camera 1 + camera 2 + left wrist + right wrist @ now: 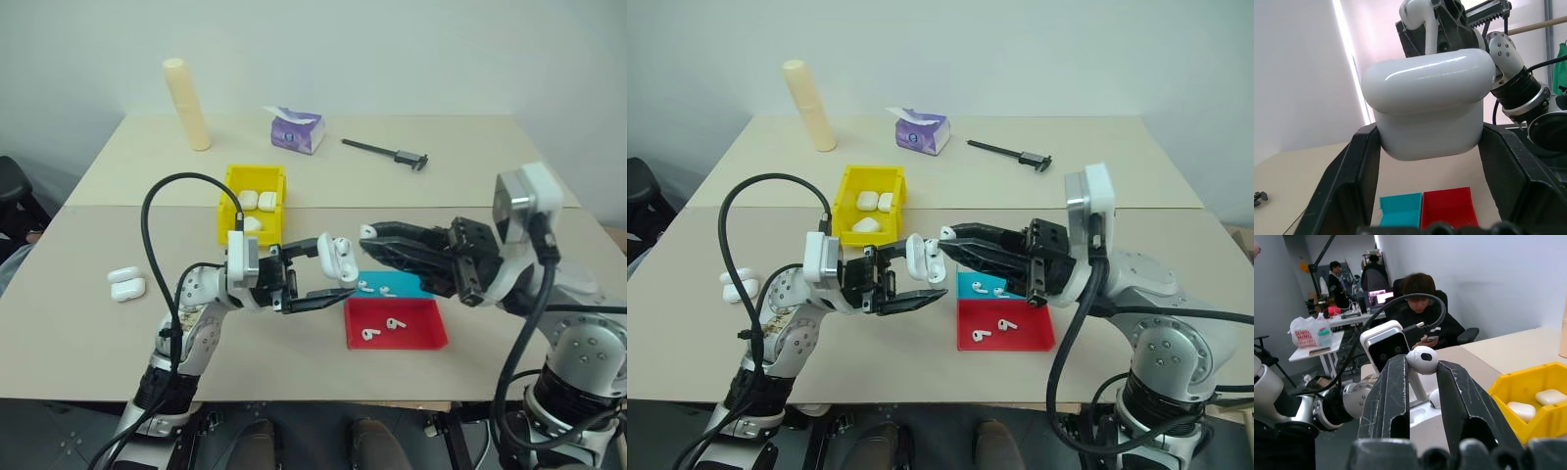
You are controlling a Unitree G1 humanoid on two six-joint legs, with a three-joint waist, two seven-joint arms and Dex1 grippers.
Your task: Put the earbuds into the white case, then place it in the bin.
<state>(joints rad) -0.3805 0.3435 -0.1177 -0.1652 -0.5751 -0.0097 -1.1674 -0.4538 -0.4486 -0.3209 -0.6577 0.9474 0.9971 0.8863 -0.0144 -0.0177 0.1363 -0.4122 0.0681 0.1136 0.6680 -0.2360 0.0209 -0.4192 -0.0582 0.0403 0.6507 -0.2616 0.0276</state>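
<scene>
My left gripper is shut on the white case, holding it up above the table with its lid hinged open. My right gripper holds one earbud, stem down, just above the case. The tips of the two grippers nearly meet over the trays. More earbuds lie in the red tray and the teal tray. The yellow bin stands behind my left gripper with several white cases in it.
Two more white cases lie on the table at the left. A tissue box, a black caliper and a cream cylinder sit at the far side. People sit at desks beyond the table.
</scene>
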